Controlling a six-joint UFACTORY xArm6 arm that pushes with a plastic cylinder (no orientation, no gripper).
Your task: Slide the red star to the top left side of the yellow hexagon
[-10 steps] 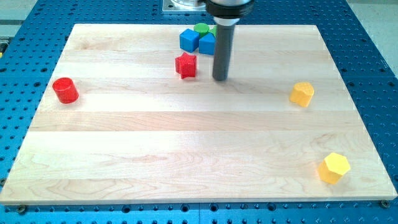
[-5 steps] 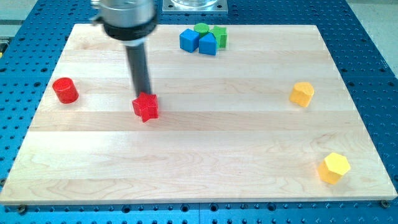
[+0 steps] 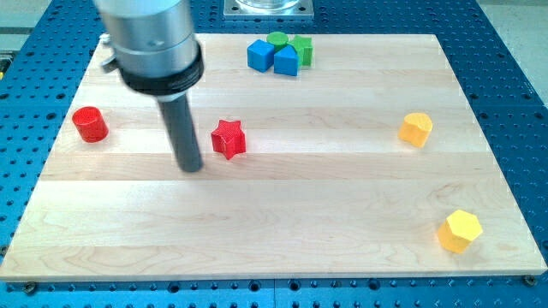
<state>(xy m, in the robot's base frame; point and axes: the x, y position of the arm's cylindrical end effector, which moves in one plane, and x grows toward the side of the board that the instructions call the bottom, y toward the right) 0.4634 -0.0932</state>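
The red star (image 3: pixel 229 139) lies on the wooden board (image 3: pixel 274 214), left of the middle. My tip (image 3: pixel 189 167) rests on the board just left of the star and a little below it, with a small gap between them. The yellow hexagon (image 3: pixel 460 230) sits near the view's bottom right corner, far from the star.
A red cylinder (image 3: pixel 89 124) stands at the view's left. Another yellow block (image 3: pixel 416 128) sits at the right. At the top middle, two blue blocks (image 3: pixel 272 57) and two green blocks (image 3: pixel 291 44) are bunched together.
The red star went down-left from near the blue blocks, then right a little. My tip swung from the star's right, over to its upper left, and now stands at its lower left.
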